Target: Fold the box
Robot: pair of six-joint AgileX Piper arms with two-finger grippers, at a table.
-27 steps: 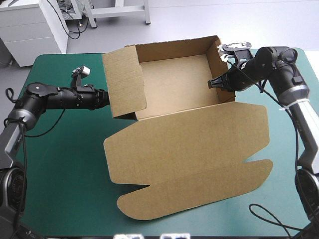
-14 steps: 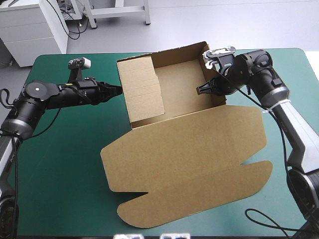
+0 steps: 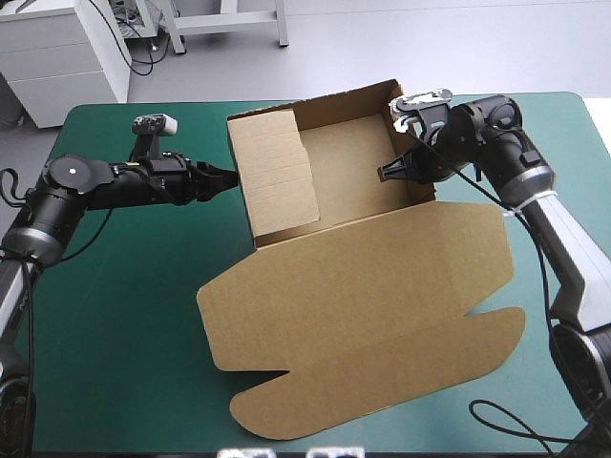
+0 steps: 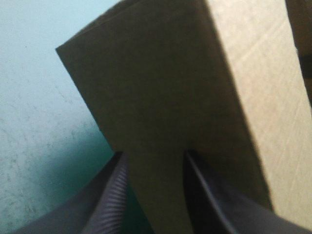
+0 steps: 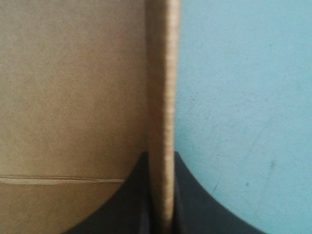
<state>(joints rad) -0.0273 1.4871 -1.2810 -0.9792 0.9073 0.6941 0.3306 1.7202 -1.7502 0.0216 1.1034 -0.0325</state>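
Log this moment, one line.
box: open tray, lid flat | left gripper: jaws open at left wall | right gripper: jaws shut on right wall

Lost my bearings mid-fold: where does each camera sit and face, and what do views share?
High view: above, behind, facing forward-down on the box and table; left gripper and right gripper show.
Left wrist view: above that wrist, facing the box's left wall; open fingers show.
Right wrist view: above that wrist, facing the right wall's edge; fingers shut on it.
All share the box.
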